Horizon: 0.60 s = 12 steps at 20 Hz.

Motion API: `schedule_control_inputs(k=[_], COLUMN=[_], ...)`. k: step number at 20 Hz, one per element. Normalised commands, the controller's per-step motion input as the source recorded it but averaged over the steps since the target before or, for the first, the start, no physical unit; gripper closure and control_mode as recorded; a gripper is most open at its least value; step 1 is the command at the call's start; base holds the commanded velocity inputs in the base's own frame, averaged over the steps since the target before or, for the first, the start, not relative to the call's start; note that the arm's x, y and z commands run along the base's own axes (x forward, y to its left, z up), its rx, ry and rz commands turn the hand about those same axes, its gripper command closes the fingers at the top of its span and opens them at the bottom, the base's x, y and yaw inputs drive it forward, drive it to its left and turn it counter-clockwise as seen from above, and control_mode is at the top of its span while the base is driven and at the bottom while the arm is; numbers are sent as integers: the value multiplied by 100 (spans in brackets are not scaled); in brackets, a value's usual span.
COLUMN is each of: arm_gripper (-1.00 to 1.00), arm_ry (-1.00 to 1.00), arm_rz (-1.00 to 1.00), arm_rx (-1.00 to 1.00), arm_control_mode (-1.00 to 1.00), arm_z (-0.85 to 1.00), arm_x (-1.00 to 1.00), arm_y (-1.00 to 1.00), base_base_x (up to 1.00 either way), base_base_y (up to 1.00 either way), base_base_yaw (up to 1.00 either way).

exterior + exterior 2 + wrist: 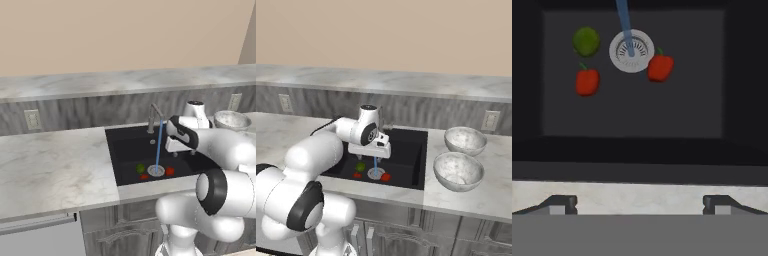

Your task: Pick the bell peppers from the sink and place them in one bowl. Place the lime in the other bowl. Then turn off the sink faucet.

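Observation:
Two red bell peppers (587,82) (660,67) and a green lime (586,41) lie on the floor of the black sink (127,150), around its silver drain (631,50). One pepper (144,176) sits just in front of the lime (140,168), the other (170,171) to the right of the drain. The grey faucet (154,117) pours a blue stream onto the drain. My gripper (183,153) (376,156) (640,205) hangs open and empty above the basin, well clear of the fruit. Two speckled grey bowls (465,140) (458,170) stand on the counter right of the sink.
Pale marble counter (50,165) stretches left of the sink, with a raised ledge (100,82) behind it. Wall outlets (32,119) (489,120) sit on the grey backsplash. My own arm (311,155) crosses over the sink's left side in the right base view.

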Motion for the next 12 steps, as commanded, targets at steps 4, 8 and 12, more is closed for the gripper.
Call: schedule_control_inputs(k=[4,8,12], arm_gripper=[-100,-100,-100], arm_ry=[1,6,7], arm_rz=[-16,-12,-9], arm_rx=[0,0,0], arm_control_mode=[-100,-100,-100], arm_z=[-12,-2,-10], arm_x=[15,13,20], arm_y=[0,-1,-4], base_base_x=[0,0,0], base_base_y=[0,0,0], base_base_yaw=[0,0,0])
